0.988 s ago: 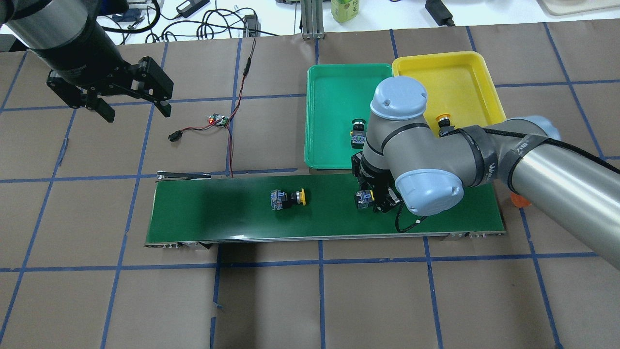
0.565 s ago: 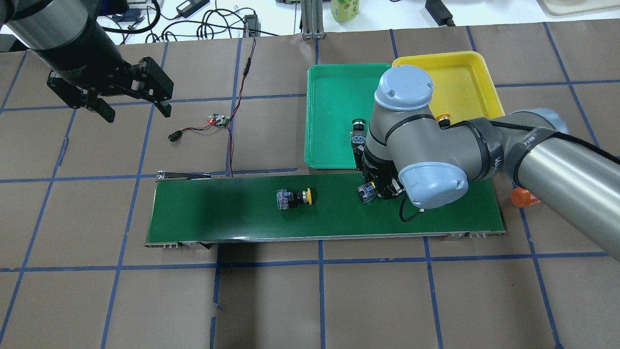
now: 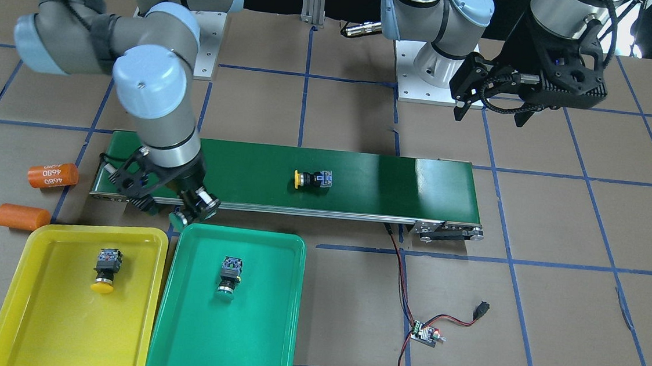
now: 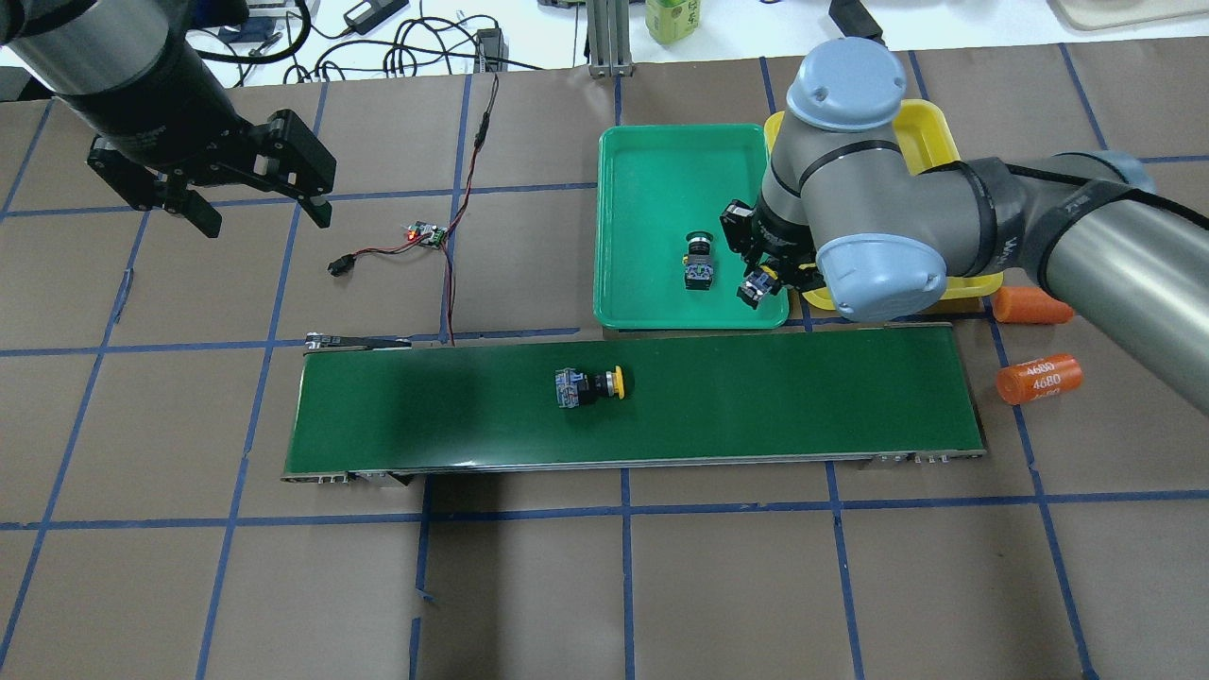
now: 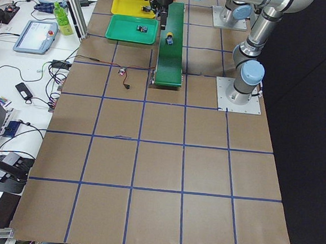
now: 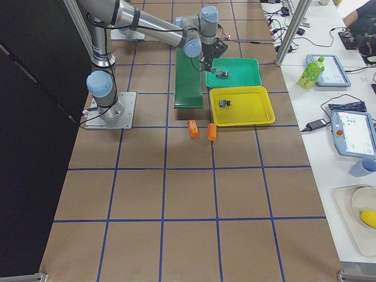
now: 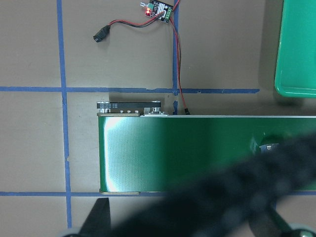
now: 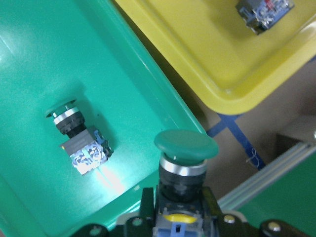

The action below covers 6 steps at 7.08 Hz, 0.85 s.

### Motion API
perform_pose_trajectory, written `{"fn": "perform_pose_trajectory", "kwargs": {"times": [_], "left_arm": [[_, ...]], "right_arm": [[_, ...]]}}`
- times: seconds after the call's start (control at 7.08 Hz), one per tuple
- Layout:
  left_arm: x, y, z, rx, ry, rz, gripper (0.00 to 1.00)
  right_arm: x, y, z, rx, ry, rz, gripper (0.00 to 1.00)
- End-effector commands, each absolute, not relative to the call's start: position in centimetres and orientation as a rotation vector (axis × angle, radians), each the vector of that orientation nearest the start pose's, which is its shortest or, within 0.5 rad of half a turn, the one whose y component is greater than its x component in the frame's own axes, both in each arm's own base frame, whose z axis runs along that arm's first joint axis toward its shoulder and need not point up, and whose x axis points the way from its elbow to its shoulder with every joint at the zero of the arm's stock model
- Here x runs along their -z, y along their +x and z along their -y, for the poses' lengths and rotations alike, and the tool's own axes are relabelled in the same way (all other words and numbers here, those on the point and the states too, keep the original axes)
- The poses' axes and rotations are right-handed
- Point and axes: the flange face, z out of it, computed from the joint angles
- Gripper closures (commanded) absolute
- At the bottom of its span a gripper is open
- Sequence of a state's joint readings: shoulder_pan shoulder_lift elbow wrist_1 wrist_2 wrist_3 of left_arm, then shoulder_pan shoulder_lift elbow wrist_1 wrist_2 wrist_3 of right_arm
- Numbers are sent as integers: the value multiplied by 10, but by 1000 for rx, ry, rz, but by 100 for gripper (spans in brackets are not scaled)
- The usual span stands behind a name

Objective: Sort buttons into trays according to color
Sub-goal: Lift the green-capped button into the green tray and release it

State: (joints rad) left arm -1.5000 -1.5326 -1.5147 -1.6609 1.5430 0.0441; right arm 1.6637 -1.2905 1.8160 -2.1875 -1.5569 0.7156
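My right gripper (image 4: 760, 283) is shut on a green button (image 8: 185, 144) and holds it over the near right corner of the teal green tray (image 4: 652, 170), also seen from the front (image 3: 192, 213). A second green button (image 4: 698, 260) lies in that tray. A yellow button (image 3: 105, 270) lies in the yellow tray (image 3: 47, 324); my right arm hides it in the overhead view. Another yellow button (image 4: 590, 385) lies on its side on the conveyor belt. My left gripper (image 4: 263, 215) is open and empty, above the table far to the left.
The long dark-green conveyor belt (image 4: 756, 406) runs in front of the trays. Two orange cylinders (image 4: 1039, 378) (image 4: 1030, 304) lie right of the belt's end. A small circuit board with red and black wires (image 4: 427, 233) lies left of the green tray.
My right gripper has lifted the green button off the belt and carried it away from me to over the green tray's corner. The yellow button has drifted right along the belt. The left arm stayed still.
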Motion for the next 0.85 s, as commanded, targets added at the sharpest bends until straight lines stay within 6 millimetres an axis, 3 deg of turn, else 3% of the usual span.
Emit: {"fn": "perform_pose_trajectory", "kwargs": {"times": [0.0,0.42,0.56,0.71], "left_arm": [[-526,-102,484,12,-44,-3167,0],[-520,-103,484,-2,-44,-3174,0],[-523,-103,481,5,-44,-3172,0],[-521,-103,481,0,-44,-3172,0]], "right_arm": [[-251,175,574,160,761,-2985,100],[-226,196,580,180,548,-2987,96],[-222,195,582,181,505,-2999,1],[-225,193,582,196,502,-2999,0]]}}
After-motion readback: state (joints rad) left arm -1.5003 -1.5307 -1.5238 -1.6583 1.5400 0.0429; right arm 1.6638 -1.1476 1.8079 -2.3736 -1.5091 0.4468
